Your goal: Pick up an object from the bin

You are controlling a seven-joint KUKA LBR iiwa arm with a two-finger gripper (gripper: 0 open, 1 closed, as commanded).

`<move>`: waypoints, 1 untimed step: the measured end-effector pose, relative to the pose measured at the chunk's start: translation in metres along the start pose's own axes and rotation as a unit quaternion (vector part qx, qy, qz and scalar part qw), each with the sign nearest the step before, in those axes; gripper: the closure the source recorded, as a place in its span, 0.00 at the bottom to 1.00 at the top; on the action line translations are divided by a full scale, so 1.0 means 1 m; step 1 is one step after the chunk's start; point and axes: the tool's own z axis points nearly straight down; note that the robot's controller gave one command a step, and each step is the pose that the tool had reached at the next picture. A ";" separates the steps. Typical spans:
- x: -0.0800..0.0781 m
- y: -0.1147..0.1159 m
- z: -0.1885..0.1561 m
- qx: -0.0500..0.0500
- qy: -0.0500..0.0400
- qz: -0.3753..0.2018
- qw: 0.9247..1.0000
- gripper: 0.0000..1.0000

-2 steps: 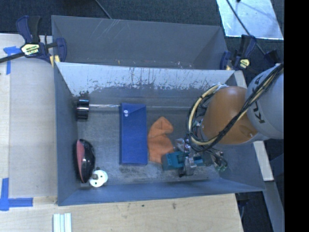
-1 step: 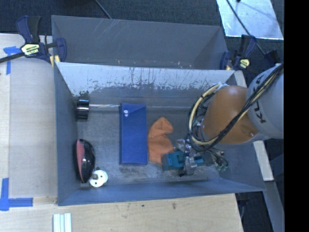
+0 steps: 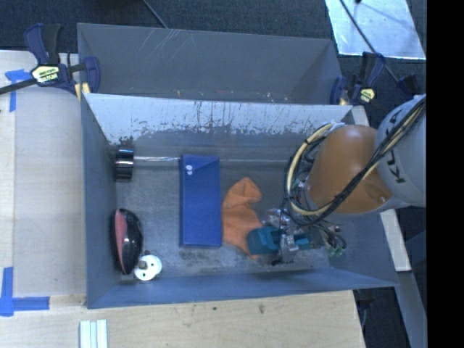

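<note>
Blue block (image 3: 261, 241): near the bin's middle, left of orange cloth (image 3: 239, 210); within the arm's reach.
Gripper (image 3: 285, 239): low beside cloth, likely for grasping; open or closed, cannot tell.

The grey bin (image 3: 217, 71) holds blue box (image 3: 200, 201), orange cloth (image 3: 241, 210), black cylinder (image 3: 124, 164), black-and-pink oval thing (image 3: 127, 239), small white piece (image 3: 148, 267).
</note>
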 end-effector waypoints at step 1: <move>0.000 0.000 -0.019 0.000 -0.001 0.000 1.000 1.00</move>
